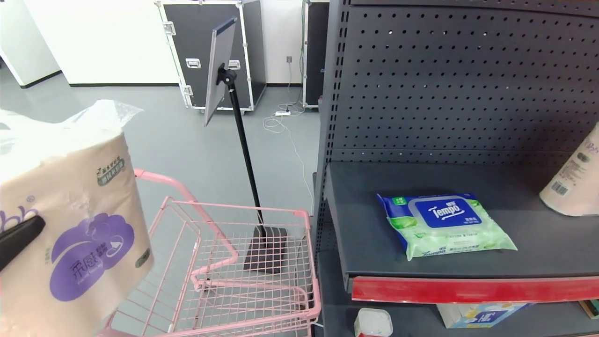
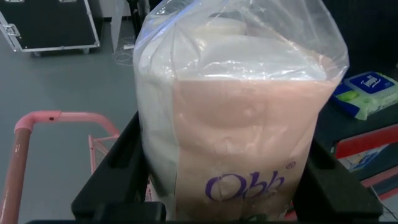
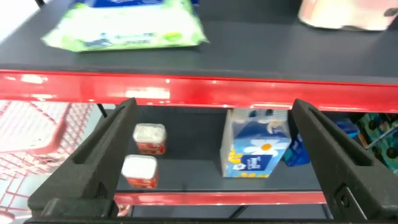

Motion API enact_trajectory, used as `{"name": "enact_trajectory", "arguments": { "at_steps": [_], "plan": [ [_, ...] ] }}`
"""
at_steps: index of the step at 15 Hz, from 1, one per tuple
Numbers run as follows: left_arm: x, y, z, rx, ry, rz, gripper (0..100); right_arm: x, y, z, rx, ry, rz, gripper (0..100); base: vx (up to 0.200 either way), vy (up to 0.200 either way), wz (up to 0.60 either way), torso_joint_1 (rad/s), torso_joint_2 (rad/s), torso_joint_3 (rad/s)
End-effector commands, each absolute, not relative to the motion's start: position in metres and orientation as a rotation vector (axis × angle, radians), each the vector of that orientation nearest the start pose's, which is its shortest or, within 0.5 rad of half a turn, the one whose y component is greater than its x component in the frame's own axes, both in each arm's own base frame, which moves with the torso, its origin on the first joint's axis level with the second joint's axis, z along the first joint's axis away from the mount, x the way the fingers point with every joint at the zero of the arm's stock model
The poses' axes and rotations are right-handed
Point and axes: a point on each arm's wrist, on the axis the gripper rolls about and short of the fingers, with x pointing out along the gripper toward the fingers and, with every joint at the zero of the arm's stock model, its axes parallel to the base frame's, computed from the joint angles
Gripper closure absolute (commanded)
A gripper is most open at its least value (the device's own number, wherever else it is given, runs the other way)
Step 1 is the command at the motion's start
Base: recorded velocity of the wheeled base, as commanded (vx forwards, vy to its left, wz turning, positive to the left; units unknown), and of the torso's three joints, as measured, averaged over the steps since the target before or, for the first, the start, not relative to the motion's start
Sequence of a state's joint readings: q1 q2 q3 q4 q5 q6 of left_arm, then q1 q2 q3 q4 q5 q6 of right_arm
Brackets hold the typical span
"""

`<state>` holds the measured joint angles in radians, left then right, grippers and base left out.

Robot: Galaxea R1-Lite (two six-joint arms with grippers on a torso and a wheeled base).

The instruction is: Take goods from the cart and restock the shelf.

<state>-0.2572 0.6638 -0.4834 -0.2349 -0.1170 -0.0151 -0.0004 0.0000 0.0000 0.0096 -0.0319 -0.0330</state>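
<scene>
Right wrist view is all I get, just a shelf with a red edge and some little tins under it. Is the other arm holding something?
Observer: Yes. The left gripper is shut on a pack of toilet paper.
Operator: Wow! Is it over the shelf yet?
Observer: No. It's held up by the pink cart, on its handle side, well to the left of the shelf.
Operator: What's behind the cart?
Observer: A black stand on the floor, with a flat panel fixed on top.
</scene>
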Motion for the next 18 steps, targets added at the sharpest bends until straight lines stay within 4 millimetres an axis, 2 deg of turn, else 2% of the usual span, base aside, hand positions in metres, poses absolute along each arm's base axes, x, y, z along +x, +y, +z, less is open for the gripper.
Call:
{"name": "enact_trajectory", "arguments": {
  "at_steps": [1,18],
  "plan": [
    [0.049,-0.016,0.234,-0.019,-0.053,-0.376,100,-0.023,-0.001,0.075,-0.034,0.01,-0.034,0,0.0,-0.2,0.0,0.022,0.0,-0.007],
    [0.052,-0.017,0.246,-0.01,-0.082,-0.379,100,-0.023,-0.001,0.075,-0.035,0.01,-0.031,0,0.0,-0.2,0.0,0.002,0.0,0.003]
  ]
}}
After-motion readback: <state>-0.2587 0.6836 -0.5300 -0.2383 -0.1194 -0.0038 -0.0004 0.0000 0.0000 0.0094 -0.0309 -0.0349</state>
